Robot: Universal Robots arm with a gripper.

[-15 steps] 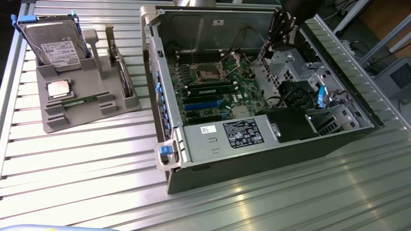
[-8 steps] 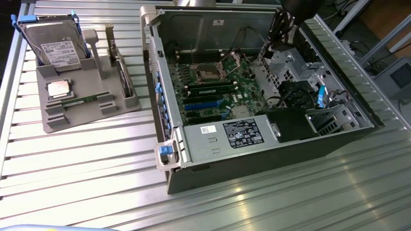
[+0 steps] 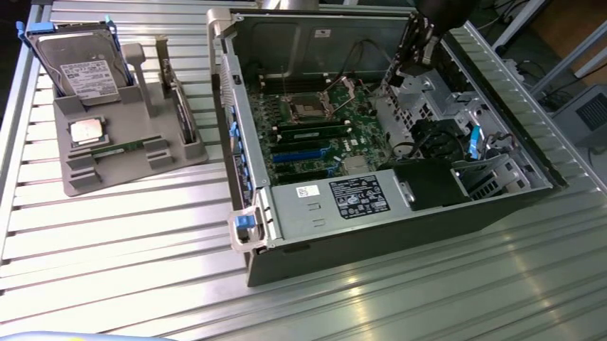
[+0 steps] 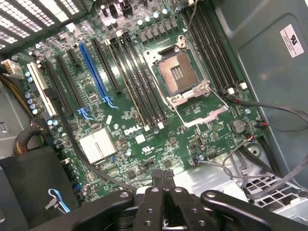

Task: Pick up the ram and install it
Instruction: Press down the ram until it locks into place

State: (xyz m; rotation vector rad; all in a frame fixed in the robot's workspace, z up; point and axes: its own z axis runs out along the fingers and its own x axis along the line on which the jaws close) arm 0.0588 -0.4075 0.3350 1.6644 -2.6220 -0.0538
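A slim green ram stick (image 3: 124, 148) lies flat on the grey holder tray (image 3: 142, 167) at the exterior view's left, far from my gripper. A second green stick (image 3: 308, 132) appears seated in a slot on the motherboard (image 4: 144, 139), below the open CPU socket (image 4: 177, 72). My gripper (image 3: 417, 65) hangs inside the open computer case (image 3: 379, 234), near its far wall. In the wrist view the gripper (image 4: 162, 175) is above the motherboard's edge, its two fingers pressed together with nothing between them. Black empty memory slots (image 4: 139, 77) run beside the socket.
On the tray stand a silver hard drive (image 3: 87, 64) and a square CPU chip (image 3: 87, 131). Inside the case are loose cables (image 4: 260, 144), a blue expansion slot (image 4: 94, 70), a silver heatsink (image 4: 97, 144) and the power supply (image 3: 328, 202). The case rests on a slatted metal table (image 3: 124, 249).
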